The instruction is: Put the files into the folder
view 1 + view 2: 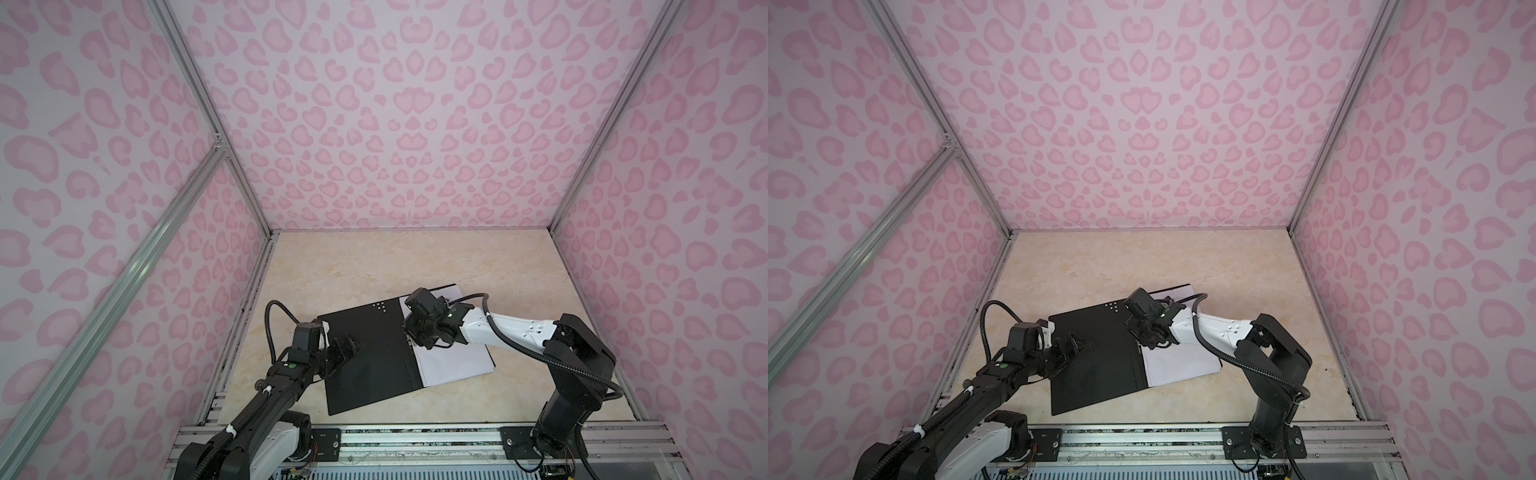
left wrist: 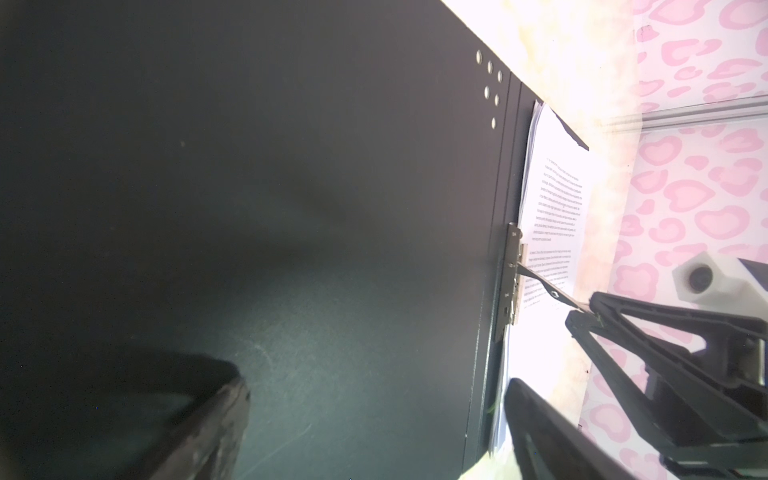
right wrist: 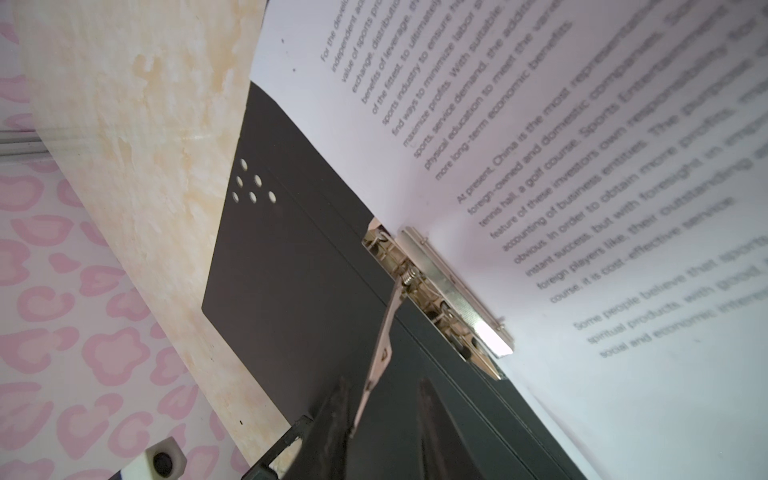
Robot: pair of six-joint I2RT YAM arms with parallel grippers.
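Note:
The folder (image 1: 365, 353) (image 1: 1096, 353) lies open on the table, black inside facing up. The files (image 1: 453, 357) (image 1: 1179, 357), white printed sheets, lie stacked on its right half with their inner edge under the metal clip (image 3: 440, 291) (image 2: 513, 274). The clip's lever (image 3: 384, 345) stands raised. My right gripper (image 1: 415, 336) (image 3: 384, 386) has its jaws narrowly apart around the lever's tip; one finger touches it and a gap remains on the other side. My left gripper (image 1: 353, 343) (image 2: 374, 390) is wide open over the left black flap (image 2: 332, 208), holding nothing.
Beige marble-look tabletop (image 1: 415, 266) enclosed by pink patterned walls. An aluminium rail (image 1: 415, 436) runs along the front edge, where both arm bases sit. The folder's near left corner comes close to that rail.

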